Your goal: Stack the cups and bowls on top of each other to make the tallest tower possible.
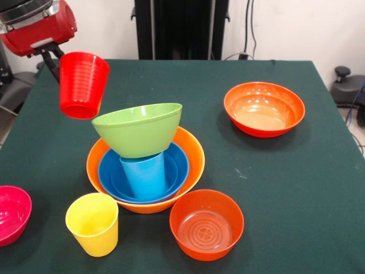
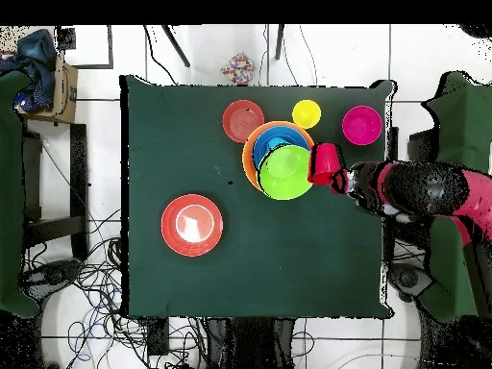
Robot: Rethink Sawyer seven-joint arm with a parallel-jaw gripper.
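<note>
My gripper point(image 1: 59, 68) is shut on the red cup point(image 1: 84, 84) and holds it tilted in the air, up and to the left of the tower. The tower is the large pale orange bowl point(image 1: 193, 153), the blue bowl point(image 1: 112, 171) nested in it, the light blue cup point(image 1: 145, 174) standing in that, and the lime green bowl point(image 1: 138, 128) resting tilted on the cup. In the overhead view the red cup point(image 2: 326, 163) sits just right of the green bowl point(image 2: 285, 172). The yellow cup point(image 1: 93, 222) stands upright in front of the tower. No small light blue bowl shows.
A magenta-pink bowl point(image 1: 10, 214) sits at the left edge. One red-orange bowl point(image 1: 206, 224) stands close to the tower's front right, another point(image 1: 263, 108) at the far right. The table is dark green point(image 1: 296, 200).
</note>
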